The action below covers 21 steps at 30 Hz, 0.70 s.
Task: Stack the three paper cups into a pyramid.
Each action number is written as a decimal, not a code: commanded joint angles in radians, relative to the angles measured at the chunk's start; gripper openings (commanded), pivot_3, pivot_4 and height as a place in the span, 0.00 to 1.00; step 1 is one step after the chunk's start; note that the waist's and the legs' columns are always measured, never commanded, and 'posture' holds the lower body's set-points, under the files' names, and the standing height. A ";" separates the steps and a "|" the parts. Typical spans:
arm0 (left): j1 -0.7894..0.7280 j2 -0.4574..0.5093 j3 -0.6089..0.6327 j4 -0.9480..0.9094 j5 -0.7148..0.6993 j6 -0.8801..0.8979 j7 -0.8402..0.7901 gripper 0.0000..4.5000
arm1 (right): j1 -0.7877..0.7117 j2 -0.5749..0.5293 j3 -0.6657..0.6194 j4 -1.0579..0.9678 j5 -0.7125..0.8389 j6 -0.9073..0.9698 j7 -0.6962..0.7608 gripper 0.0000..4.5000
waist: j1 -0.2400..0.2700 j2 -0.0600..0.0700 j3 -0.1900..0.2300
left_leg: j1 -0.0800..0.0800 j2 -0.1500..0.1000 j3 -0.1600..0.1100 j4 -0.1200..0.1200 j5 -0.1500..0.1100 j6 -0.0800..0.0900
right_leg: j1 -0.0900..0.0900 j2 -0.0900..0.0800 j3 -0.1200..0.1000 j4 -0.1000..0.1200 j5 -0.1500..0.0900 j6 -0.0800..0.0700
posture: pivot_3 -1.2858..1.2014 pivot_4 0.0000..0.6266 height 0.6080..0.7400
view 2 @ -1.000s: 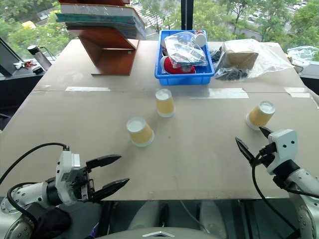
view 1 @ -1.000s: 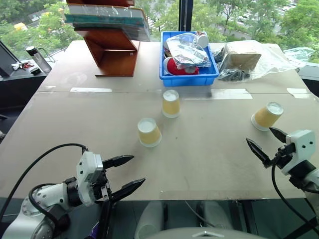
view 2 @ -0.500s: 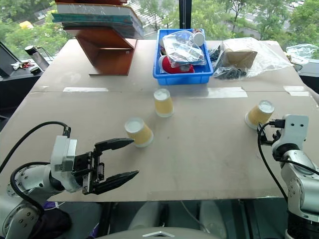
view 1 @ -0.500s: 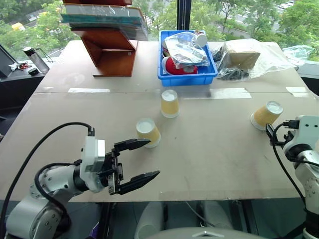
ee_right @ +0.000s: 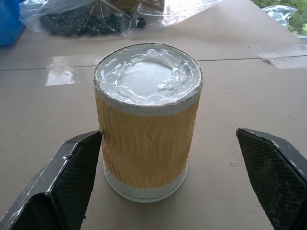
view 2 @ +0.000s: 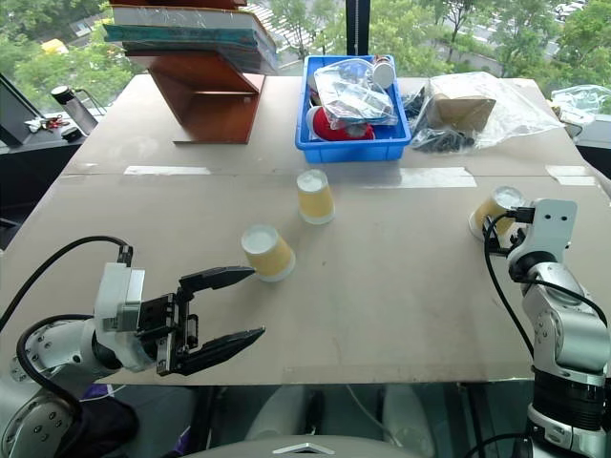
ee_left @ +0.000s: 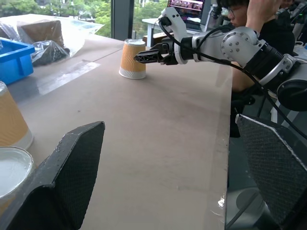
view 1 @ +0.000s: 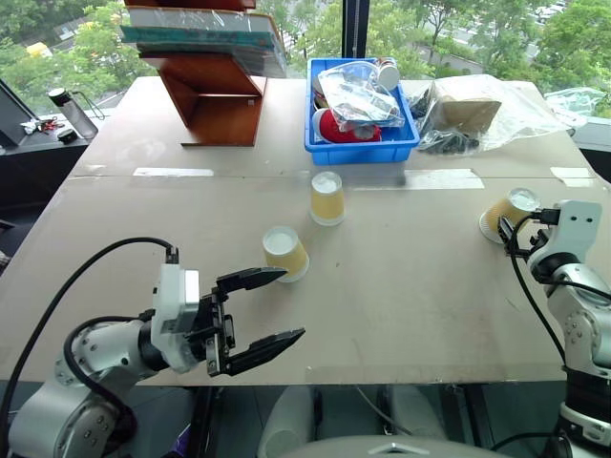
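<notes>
Standing inverted on the table [view 1: 401, 305], three cups: middle [view 1: 326, 198], near-left [view 1: 285, 254], far-right [ee_right: 146, 120], right gripper [ee_right: 168, 191] spread around the far-right cup, left gripper [view 1: 260, 307] spread near the near-left cup, left wrist view adding a seated person [ee_left: 249, 12].

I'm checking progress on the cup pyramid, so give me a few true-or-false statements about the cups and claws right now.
1. All three paper cups stand upside down, apart from each other. True.
2. The right claw is shut on the far-right cup. False: it stands open at that cup.
3. The left claw is open and holds nothing. True.
4. One cup sits in the blue bin. False: all are on the table.
</notes>
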 commanded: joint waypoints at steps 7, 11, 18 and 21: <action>0.010 -0.008 0.024 -0.027 -0.016 -0.034 0.000 1.00 | -0.093 0.008 0.007 0.047 -0.006 -0.049 0.001 0.99 | -0.001 0.000 0.000 | 0.000 0.000 0.000 0.000 0.000 0.000 | 0.000 0.000 0.000 0.000 0.000 0.000 | 0.52 0.24 1.00; 0.015 -0.010 0.024 -0.029 -0.012 -0.039 0.006 1.00 | -0.121 0.012 0.015 0.078 -0.009 -0.065 0.003 0.99 | -0.001 0.000 0.000 | 0.000 0.000 0.000 0.000 0.000 0.000 | 0.000 0.000 0.000 0.000 0.000 0.000 | 0.52 0.24 1.00; 0.030 -0.013 0.030 -0.034 -0.008 -0.046 0.016 1.00 | -0.157 0.020 0.031 0.119 -0.019 -0.087 -0.003 0.99 | -0.001 0.001 0.000 | 0.000 0.000 0.000 0.000 0.001 -0.002 | 0.000 0.000 0.000 0.000 0.000 0.000 | 0.52 0.24 1.00; 0.034 -0.013 0.033 -0.034 -0.009 -0.045 0.018 1.00 | -0.161 0.022 0.035 0.124 -0.026 -0.100 -0.003 0.99 | -0.001 0.001 0.000 | 0.000 0.000 0.000 0.000 0.001 -0.002 | 0.000 0.000 0.000 0.000 0.000 0.000 | 0.52 0.24 1.00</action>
